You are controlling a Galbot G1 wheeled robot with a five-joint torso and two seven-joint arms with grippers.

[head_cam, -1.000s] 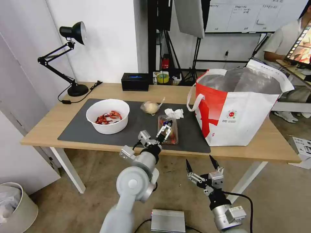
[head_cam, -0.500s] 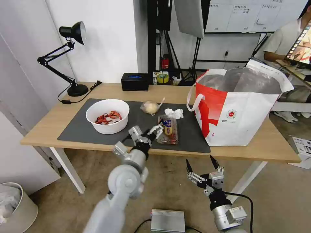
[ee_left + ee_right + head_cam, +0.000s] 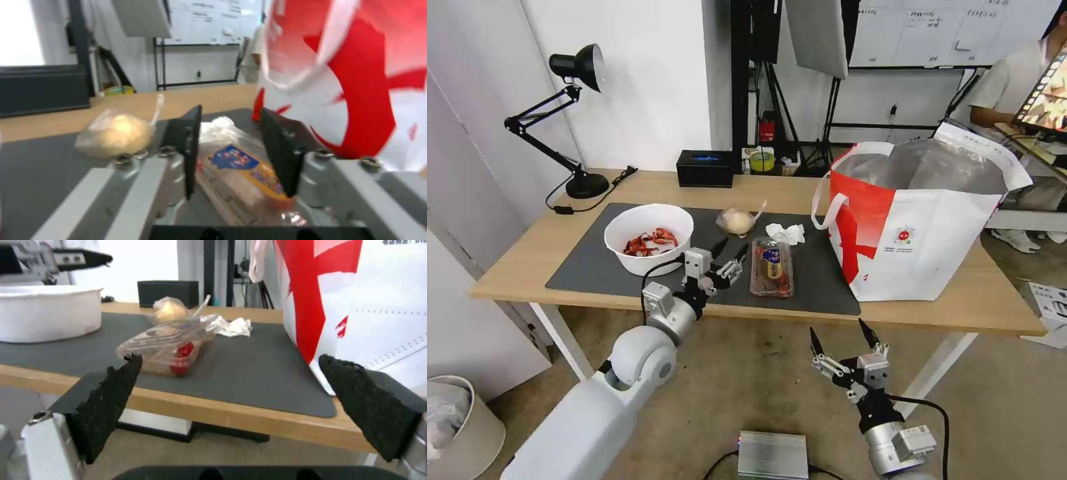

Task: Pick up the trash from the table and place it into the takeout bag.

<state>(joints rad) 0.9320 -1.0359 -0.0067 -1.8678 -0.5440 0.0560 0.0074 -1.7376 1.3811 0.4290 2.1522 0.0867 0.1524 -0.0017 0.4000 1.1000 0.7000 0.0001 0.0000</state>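
Four trash items lie on the surface's grey mat at frame centre:
- clamshell (image 3: 772,267), cherry tomatoes
- tissue (image 3: 785,233)
- bagged lump (image 3: 736,220)
- bowl (image 3: 648,239), centre-left

Left gripper (image 3: 727,259): fingers parted, empty, between bowl and clamshell.
Risk: thin clamshell may slip or buckle; bowl near the wrist.
Takeout bag (image 3: 914,220): centre-right, open.
Right gripper (image 3: 840,341): fingers wide, lower centre.

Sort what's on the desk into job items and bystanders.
Job: white bowl, tomato clamshell, bagged beige lump, crumpled tissue, takeout bag, left gripper open beside the clamshell.
Bystanders: black box, desk lamp.
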